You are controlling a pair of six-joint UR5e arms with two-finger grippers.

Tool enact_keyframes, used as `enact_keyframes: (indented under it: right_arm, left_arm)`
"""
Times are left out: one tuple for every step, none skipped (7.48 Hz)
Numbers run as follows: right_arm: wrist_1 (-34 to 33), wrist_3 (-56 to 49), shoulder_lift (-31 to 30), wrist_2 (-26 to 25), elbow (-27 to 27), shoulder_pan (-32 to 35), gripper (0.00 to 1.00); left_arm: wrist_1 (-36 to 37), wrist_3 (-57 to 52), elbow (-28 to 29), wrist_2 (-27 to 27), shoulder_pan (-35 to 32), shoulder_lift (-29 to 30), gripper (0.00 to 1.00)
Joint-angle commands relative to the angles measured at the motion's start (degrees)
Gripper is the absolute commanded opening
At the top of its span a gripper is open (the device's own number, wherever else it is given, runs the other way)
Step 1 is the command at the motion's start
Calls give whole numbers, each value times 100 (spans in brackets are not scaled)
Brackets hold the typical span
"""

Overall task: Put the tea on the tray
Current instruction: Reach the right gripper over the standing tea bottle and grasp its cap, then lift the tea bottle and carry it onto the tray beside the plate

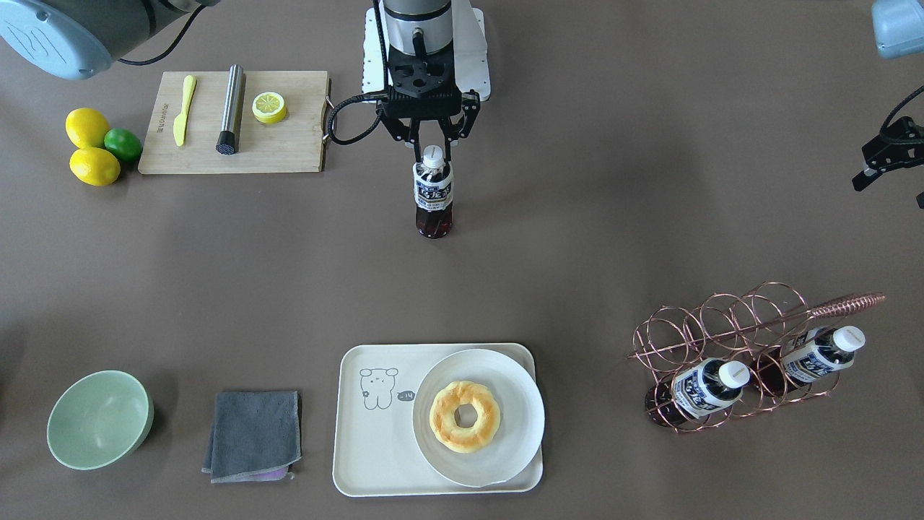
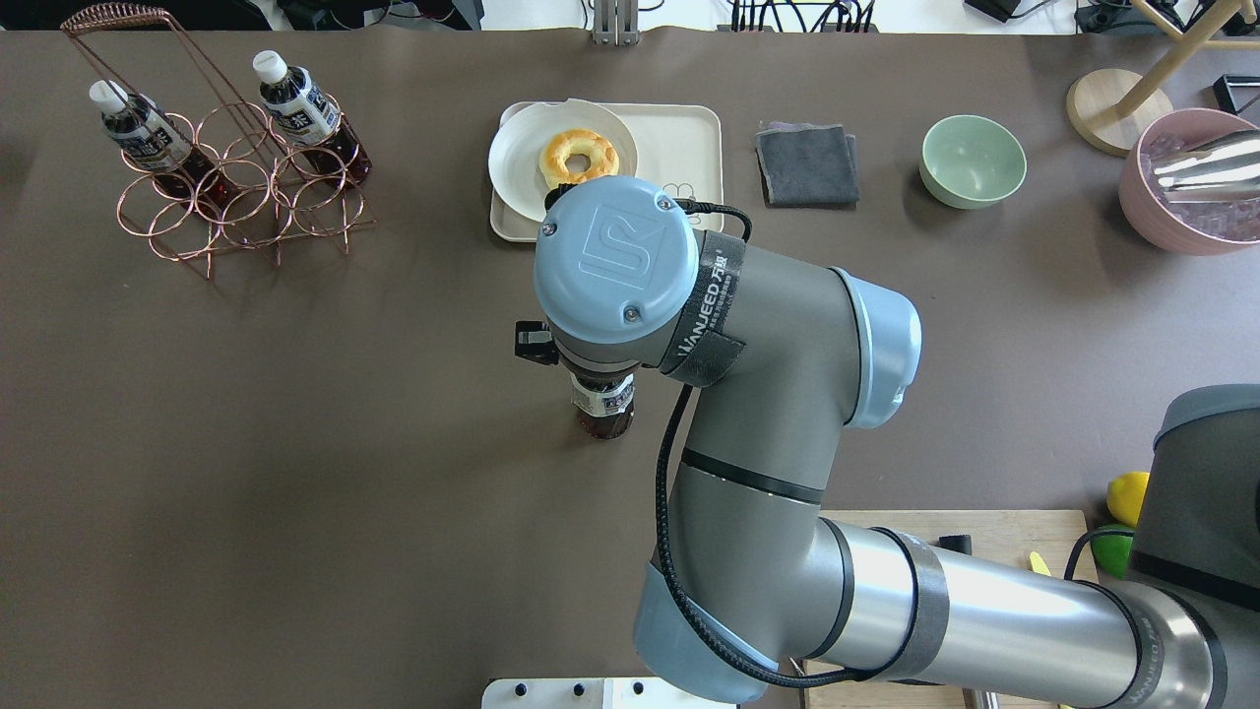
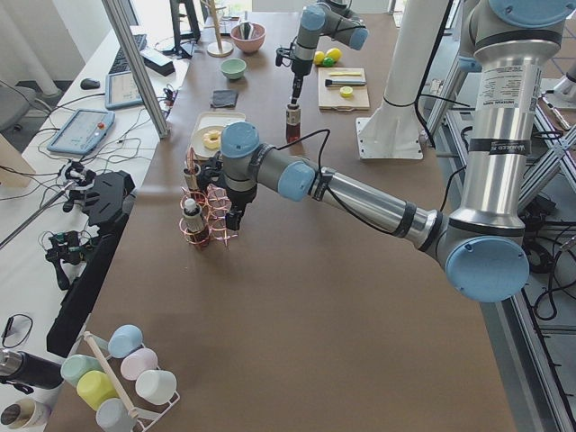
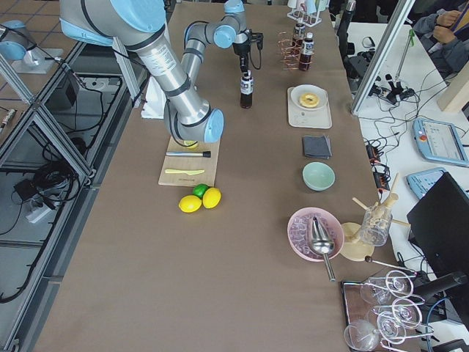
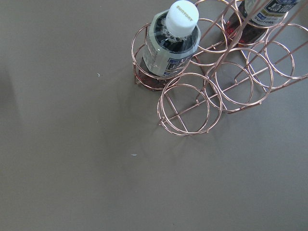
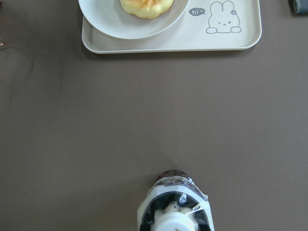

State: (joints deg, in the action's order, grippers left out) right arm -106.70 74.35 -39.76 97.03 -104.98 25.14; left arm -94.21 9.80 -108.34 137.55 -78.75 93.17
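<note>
A tea bottle (image 1: 433, 198) stands upright mid-table, also seen under the wrist in the overhead view (image 2: 603, 406). My right gripper (image 1: 433, 153) comes down over it with a finger closing in on each side of its white cap. In the right wrist view the bottle (image 6: 175, 211) is at the bottom edge and the tray (image 6: 226, 41) lies well ahead. The cream tray (image 1: 361, 462) carries a white plate (image 1: 520, 419) with a doughnut (image 1: 464, 417); its bear side is bare. My left gripper (image 1: 891, 189) is open and empty, near the copper rack (image 1: 722, 325).
The rack holds two more tea bottles (image 1: 704, 388) (image 1: 819, 354). A grey cloth (image 1: 254, 433) and green bowl (image 1: 99, 419) lie beside the tray. A cutting board (image 1: 289, 144) with knife, steel rod and lemon half sits by lemons (image 1: 90, 144). A pink bowl (image 2: 1191, 182) stands far right.
</note>
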Motion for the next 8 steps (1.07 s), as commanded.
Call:
enact_keyframes:
  right_arm:
    - [0, 1, 47, 0, 92, -1, 38]
    - [0, 1, 47, 0, 92, -1, 37]
    - [0, -8, 56, 0, 92, 8, 23]
    - [0, -26, 56, 9, 75, 34, 0]
    - [-9, -34, 56, 61, 66, 130, 0]
    - [-26, -35, 64, 88, 22, 236, 0]
    - [-35, -69, 99, 184, 13, 393, 0]
    - [-52, -270, 117, 306, 22, 595, 0]
  left_arm:
    - [-307, 13, -12, 9, -9, -176, 96]
    - [-326, 22, -12, 0, -9, -211, 96]
    - [-335, 13, -12, 0, -9, -212, 96]
    - [-335, 13, -12, 0, -9, -212, 96]
    - [-335, 13, 5, 0, -9, -212, 96]
    - [-335, 4, -3, 0, 8, -212, 96]
    - [-335, 4, -12, 0, -9, -212, 96]
    - [-335, -5, 14, 0, 8, -212, 96]
